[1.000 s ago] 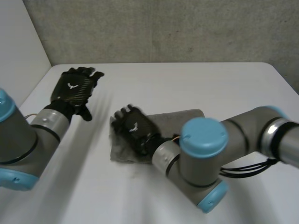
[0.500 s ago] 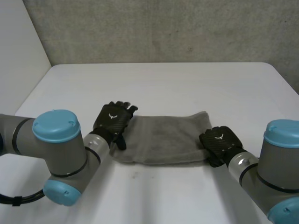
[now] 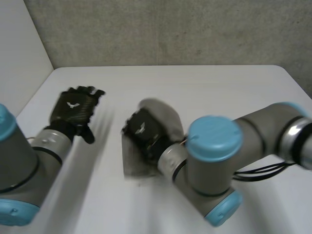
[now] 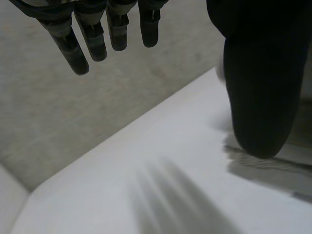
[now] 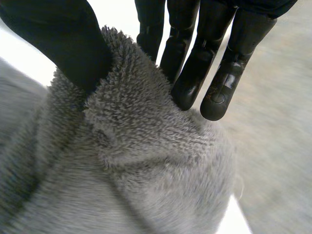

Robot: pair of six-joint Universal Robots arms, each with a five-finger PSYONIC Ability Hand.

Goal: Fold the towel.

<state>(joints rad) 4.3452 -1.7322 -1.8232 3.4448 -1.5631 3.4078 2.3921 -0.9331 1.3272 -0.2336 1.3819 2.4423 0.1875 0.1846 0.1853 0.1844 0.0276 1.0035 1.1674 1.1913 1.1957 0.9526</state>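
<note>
A fold of the grey, deep-piled towel (image 3: 139,163) is pinched by the black right hand (image 3: 141,132) between its thumb and straight fingers (image 5: 187,73). The plush cloth humps up around the hand near the middle of the smooth white counter (image 3: 219,87), and its lower part lies flat on the surface. The left hand (image 3: 73,106) hangs over the counter's left side, well apart from the towel, its fingers (image 4: 73,48) straight, spread and holding nothing.

Grey towel (image 5: 146,185): fluffy napped cloth. White table (image 3: 219,87): smooth, matt.
</note>
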